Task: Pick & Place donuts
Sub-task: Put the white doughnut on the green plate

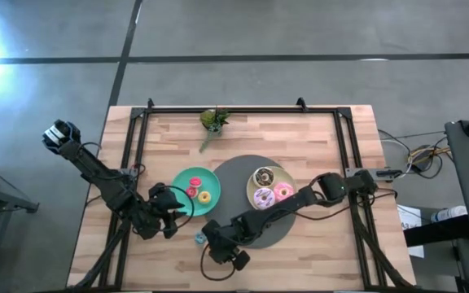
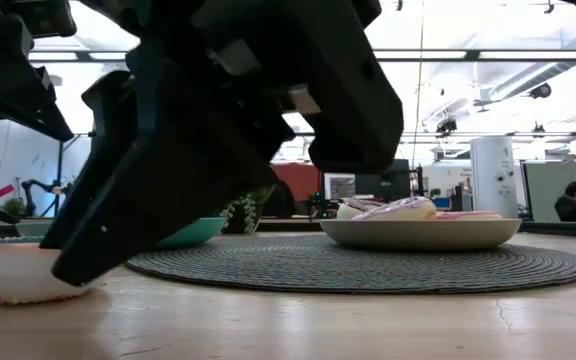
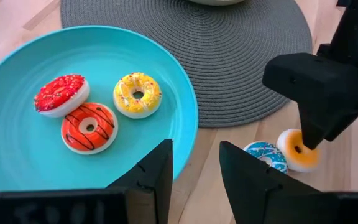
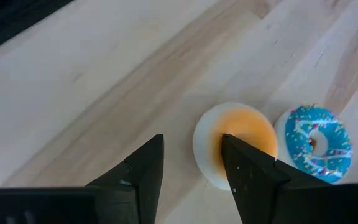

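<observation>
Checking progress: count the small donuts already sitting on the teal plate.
3 on the teal plate: a red-sprinkled donut, an orange donut touching it, and a yellow donut. None look hidden.

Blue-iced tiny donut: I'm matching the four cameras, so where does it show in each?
High: the blue donut lies on bare wood just below the teal plate.
Low: partly visible at the far left edge, behind the orange donut.
Left wrist: on wood, past the plate's rim, against the orange donut.
Right wrist: beside the orange donut, near the open right tool.
Shared landmark: the orange donut in both wrist views.
</observation>
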